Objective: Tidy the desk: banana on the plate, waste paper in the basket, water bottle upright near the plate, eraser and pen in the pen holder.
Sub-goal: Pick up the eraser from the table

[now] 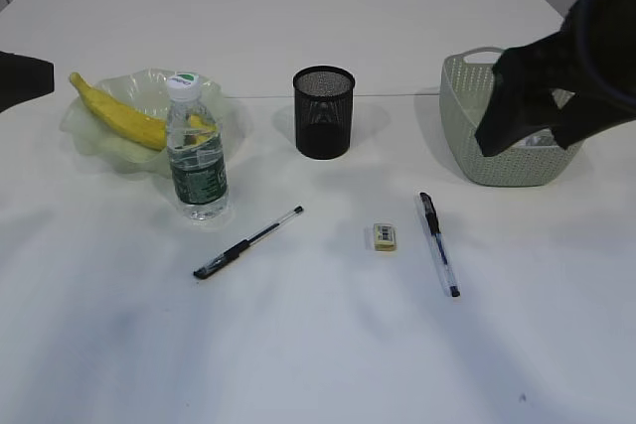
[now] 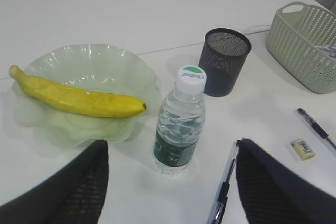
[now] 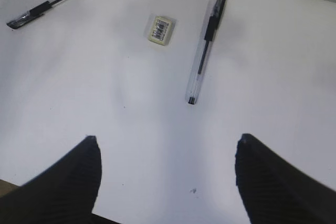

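Yellow banana point(image 1: 117, 116) lying across the pale green wavy-edged glass plate point(image 1: 99, 141) at the left of the white counter point(image 1: 318, 345). Clear plastic water bottle point(image 1: 197, 151) with white cap and green label standing upright just in front of the plate's right edge. Black mesh cylindrical pen holder point(image 1: 324, 112) upright near the middle. Grey-green perforated plastic basket point(image 1: 475, 141) at the right, partly hidden in the exterior view; something pale and crumpled inside, too hidden to identify. Two clear ballpoint pens with black grips flat on the counter: left pen point(image 1: 247, 242) in front of the bottle, right pen point(image 1: 438, 243) in front of the basket. Small cream eraser point(image 1: 385, 236) with a barcode label between them, nearer the right pen, touching neither. Left end effector point(image 2: 170, 182) spread apart, holding nothing, above the counter near the bottle. Right end effector point(image 3: 168, 182) likewise spread apart and empty, above bare counter near the right pen's tip.
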### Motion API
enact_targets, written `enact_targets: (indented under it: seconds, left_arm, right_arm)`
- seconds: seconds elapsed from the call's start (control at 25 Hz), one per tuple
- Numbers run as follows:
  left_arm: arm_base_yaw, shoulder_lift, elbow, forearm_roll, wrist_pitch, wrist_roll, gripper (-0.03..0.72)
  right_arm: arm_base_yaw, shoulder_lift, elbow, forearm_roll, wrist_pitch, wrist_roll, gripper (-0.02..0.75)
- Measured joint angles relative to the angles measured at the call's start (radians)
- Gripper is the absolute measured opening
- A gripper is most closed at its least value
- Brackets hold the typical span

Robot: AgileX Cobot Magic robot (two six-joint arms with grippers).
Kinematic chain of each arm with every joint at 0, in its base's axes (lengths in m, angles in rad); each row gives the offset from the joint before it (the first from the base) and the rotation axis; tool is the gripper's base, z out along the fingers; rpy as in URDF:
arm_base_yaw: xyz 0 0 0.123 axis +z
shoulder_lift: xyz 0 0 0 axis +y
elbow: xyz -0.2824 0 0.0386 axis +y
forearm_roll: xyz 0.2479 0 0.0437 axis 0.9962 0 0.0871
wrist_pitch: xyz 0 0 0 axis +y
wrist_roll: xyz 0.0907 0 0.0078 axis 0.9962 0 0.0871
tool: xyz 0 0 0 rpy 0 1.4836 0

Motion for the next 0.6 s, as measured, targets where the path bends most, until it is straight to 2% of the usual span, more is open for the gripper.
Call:
enact_targets:
  seconds: [0.16,0.6]
  left_arm:
    - [0.0,-0.001,0.0,0.0,0.0,0.0,0.531]
    - [0.0,-0.001,0.0,0.0,0.0,0.0,0.53]
  right_arm:
    - [0.032,0.077,-0.077,-0.02,0.0,0.036,0.591]
    - [0.032,0.312,-0.311,-0.029,0.072,0.13,0.589]
